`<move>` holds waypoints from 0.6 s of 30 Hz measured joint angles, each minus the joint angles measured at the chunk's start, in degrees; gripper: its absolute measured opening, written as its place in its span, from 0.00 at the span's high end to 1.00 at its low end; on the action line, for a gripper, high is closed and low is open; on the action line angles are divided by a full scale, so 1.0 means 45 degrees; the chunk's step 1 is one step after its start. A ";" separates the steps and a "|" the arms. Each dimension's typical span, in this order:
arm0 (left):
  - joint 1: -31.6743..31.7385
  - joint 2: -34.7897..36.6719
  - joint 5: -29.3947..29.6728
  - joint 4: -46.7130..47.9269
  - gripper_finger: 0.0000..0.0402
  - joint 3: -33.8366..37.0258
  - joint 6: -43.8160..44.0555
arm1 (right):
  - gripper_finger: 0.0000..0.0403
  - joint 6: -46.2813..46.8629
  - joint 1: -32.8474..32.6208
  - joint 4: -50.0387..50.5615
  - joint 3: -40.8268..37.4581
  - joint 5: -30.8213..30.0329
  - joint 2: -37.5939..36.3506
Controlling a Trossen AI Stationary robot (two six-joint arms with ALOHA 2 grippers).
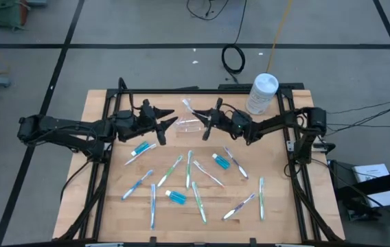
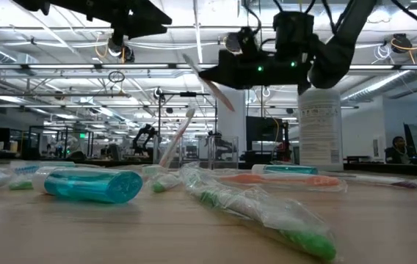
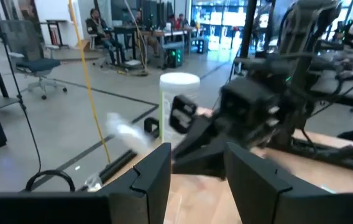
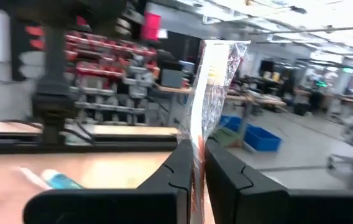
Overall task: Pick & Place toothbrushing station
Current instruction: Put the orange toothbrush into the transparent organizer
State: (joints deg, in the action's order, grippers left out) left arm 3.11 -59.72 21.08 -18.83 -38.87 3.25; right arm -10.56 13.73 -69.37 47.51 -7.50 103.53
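From above, I see the right gripper (image 1: 205, 123) clamped on a wrapped toothbrush (image 1: 189, 108) over the clear cup (image 1: 190, 125); the left gripper (image 1: 165, 127) is parted, empty, beside it. Low view: a blue tube (image 2: 91, 185) lies foremost. Left wrist: the white canister (image 3: 178, 99) stands behind.

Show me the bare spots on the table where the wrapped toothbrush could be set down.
Bare wood runs down the table along its left edge, outside the leftmost toothbrush, and along the right edge past the green toothbrush. The middle is crowded with brushes and tubes. The back centre holds the clear cup between the left gripper and the right gripper.
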 joint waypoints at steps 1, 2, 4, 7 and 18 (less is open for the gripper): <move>-0.0006 0.0000 0.0000 -0.0158 0.62 0.0000 0.0002 | 0.96 -0.0152 0.0168 -0.0167 0.0003 -0.0037 0.0160; -0.0010 0.0000 0.0000 -0.0285 0.62 0.0000 0.0024 | 0.96 -0.0266 0.0327 -0.0331 0.0003 -0.0037 0.0329; -0.0005 0.0000 0.0000 -0.0374 0.62 0.0000 0.0068 | 0.96 -0.0327 0.0627 -0.0614 0.0003 0.0002 0.0676; -0.0005 -0.0005 0.0000 -0.0557 0.62 0.0000 0.0075 | 0.96 0.0171 0.0908 -0.1015 0.0003 0.0007 0.1210; -0.0005 0.0000 0.0000 -0.0937 0.62 0.0000 -0.0083 | 0.96 0.0163 0.1045 -0.0940 0.0003 -0.0027 0.2209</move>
State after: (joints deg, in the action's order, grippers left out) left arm 3.09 -59.72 21.08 -23.05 -38.87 2.87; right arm -9.83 18.43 -73.60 47.53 -7.62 113.47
